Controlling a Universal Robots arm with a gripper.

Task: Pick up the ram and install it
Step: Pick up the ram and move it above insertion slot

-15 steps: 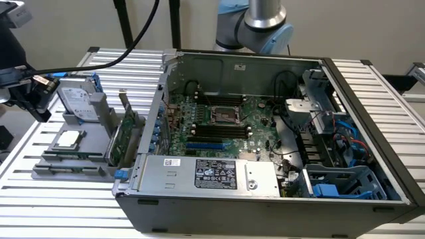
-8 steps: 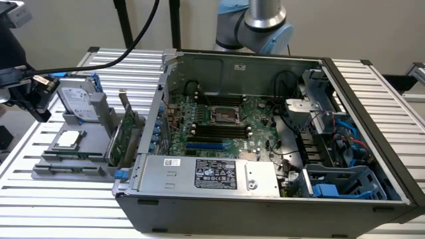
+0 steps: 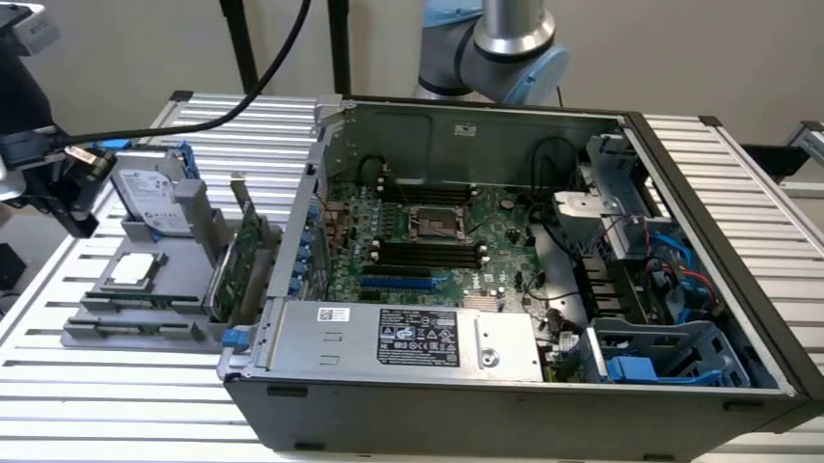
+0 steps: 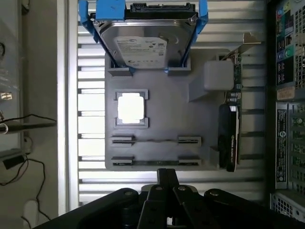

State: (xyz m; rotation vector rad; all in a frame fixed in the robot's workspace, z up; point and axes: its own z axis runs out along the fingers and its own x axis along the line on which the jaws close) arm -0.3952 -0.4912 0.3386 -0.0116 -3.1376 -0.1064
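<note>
The gripper hangs above the near edge of a gray holder, its fingertips pressed together with nothing between them; the ram stands on edge as a thin strip in the holder's slot nearest the gripper; farther along the holder lie a square chip and a hard drive in blue rails; a green card stands along one side; in the exterior view the open computer case sits to the holder's right, its board's black slots bare.
</note>
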